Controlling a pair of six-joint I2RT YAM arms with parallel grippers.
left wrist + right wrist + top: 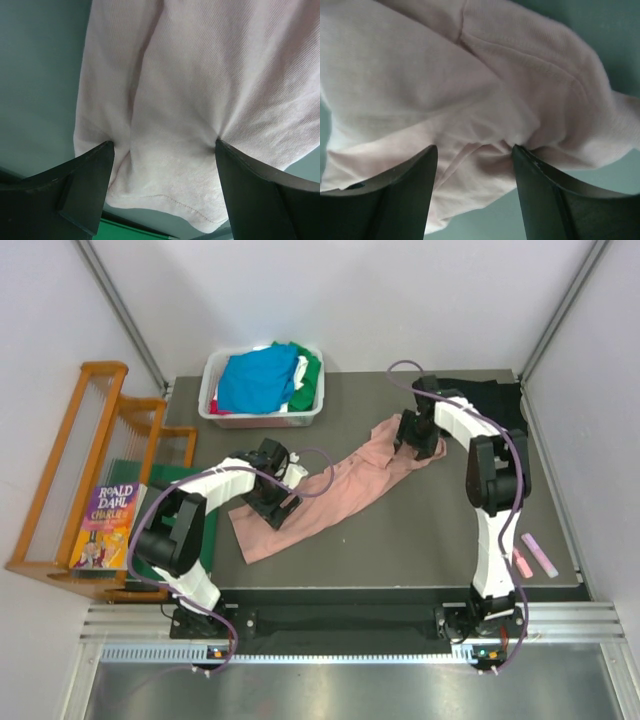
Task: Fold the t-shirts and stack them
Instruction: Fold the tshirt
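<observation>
The dusty-pink t-shirt [340,485] lies bunched in a long diagonal strip on the dark table [400,550]. My left gripper [270,498] is open over the strip's near-left end. In the left wrist view its gripper [164,145] has both fingertips [102,152] pressed on the pink cloth [200,75] near a stitched hem. My right gripper [415,440] is partly closed over the far-right end. In the right wrist view its gripper [474,147] straddles wrinkled pink cloth [445,75]. A black t-shirt [490,395] lies at the back right.
A white bin [215,390] at the back left holds blue [255,380], green, white and red shirts. A wooden loom [85,440], a Roald Dahl book [108,525] and a dark-green board [160,475] sit left of the table. Pink markers [535,553] lie at the right edge.
</observation>
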